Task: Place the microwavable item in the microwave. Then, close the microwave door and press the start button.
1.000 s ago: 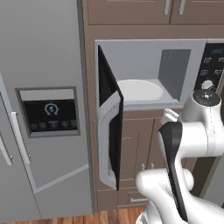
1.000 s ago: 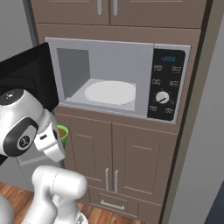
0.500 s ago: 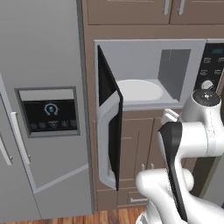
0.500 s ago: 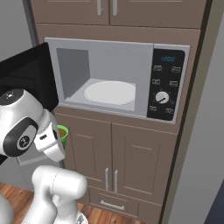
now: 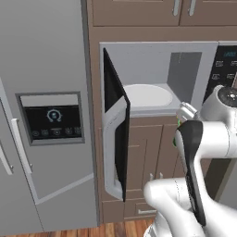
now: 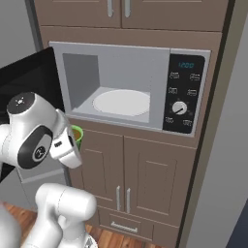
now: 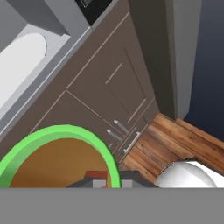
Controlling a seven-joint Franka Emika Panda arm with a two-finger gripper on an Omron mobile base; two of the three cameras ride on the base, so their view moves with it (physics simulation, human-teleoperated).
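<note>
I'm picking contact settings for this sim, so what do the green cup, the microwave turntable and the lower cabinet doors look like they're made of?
Green cup: probably plastic, judging by its uniform bright green and thin, smooth rim; brown contents inside.
Turntable: plain matte white disc, could be glass or ceramic; no reflections settle it.
Cabinet doors: brown painted or stained wood look, recessed panels, slim metallic handles.

microwave point(image 6: 87, 72) cavity open | turntable point(image 6: 121, 102) bare | door point(image 5: 115, 139) swung left

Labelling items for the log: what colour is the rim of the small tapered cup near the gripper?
Bright green rim around brown contents, clearest in the hand view.
</note>
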